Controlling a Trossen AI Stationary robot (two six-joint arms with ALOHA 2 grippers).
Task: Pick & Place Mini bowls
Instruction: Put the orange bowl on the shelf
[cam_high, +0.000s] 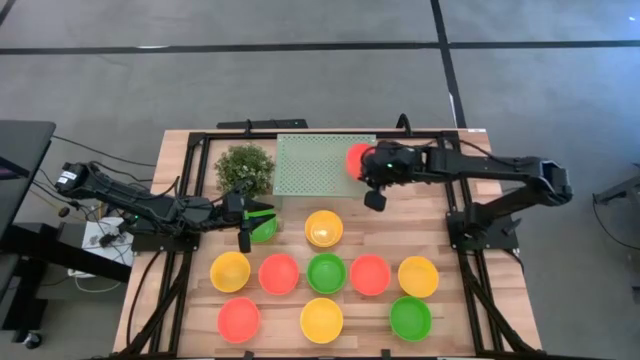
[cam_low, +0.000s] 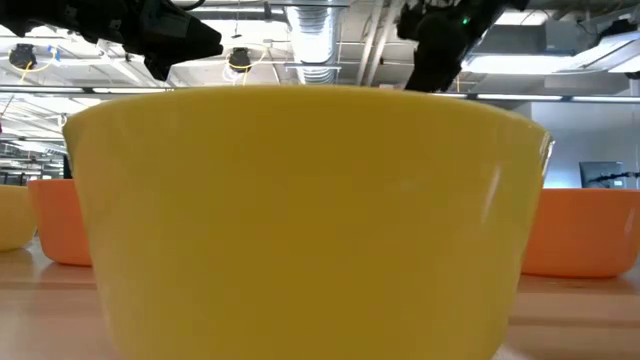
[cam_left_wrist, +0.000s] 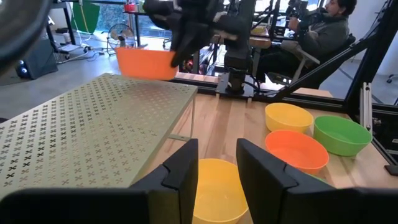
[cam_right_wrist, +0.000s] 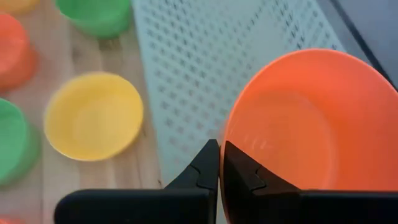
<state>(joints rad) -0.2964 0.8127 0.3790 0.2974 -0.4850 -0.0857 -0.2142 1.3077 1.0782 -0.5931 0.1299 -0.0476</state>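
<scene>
The right pincer (cam_right_wrist: 219, 163) is clamping the rim of a red-orange mini bowl (cam_right_wrist: 305, 134), its fingers pressed together on the edge, and is holding the bowl open side up above the far right corner of the pale green perforated tray (cam_high: 315, 165). In the high view the dark wrist is covering part of that bowl, leaving only its left edge showing. The left pincer (cam_left_wrist: 216, 163) is hanging high over the tabletop (cam_high: 190, 150) beside a green bowl (cam_high: 263, 228), its fingers standing slightly apart with nothing between them; part of that bowl is lying hidden under them. A yellow bowl (cam_high: 323, 228) is sitting near the tray's near edge. In front of it a row of five bowls is running left to right: yellow (cam_high: 230, 271), red-orange (cam_high: 279, 273), green (cam_high: 326, 272), red-orange (cam_high: 370, 274), yellow (cam_high: 418, 276). Nearer still, three more are sitting apart: red-orange (cam_high: 239, 319), yellow (cam_high: 322, 319), green (cam_high: 411, 318). All are resting upright. A bushy plant (cam_high: 245, 168) is standing left of the tray. In the low view one yellow bowl is filling the frame, blocking most of the rest. No readable writing is showing anywhere
</scene>
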